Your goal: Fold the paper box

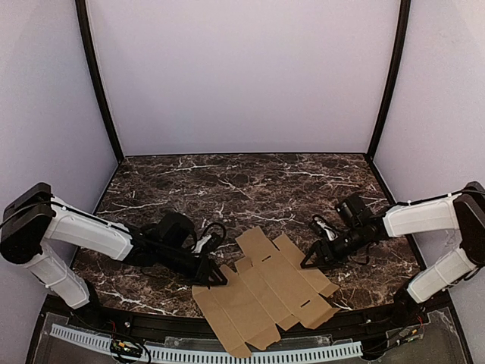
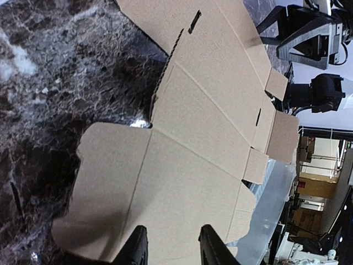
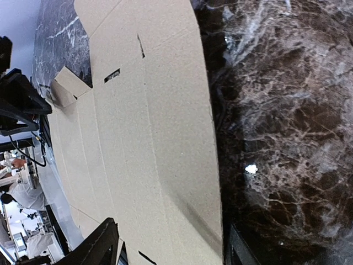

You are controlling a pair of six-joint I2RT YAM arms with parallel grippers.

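Observation:
The paper box (image 1: 265, 292) is a flat tan die-cut cardboard sheet lying at the near middle of the marble table, its front corner hanging over the table's front edge. It fills the left wrist view (image 2: 187, 138) and the right wrist view (image 3: 143, 138). My left gripper (image 1: 218, 277) is low at the sheet's left edge, open, with its fingers (image 2: 138, 248) spread just above the cardboard. My right gripper (image 1: 309, 262) is low at the sheet's right edge, open wide, with its fingers (image 3: 102, 245) straddling the sheet's edge. Neither holds anything.
The dark marble table (image 1: 242, 189) extends behind the sheet to the back wall. Black frame posts (image 1: 98, 83) stand at the back corners. A white slotted rail (image 1: 204, 353) runs below the table's front edge.

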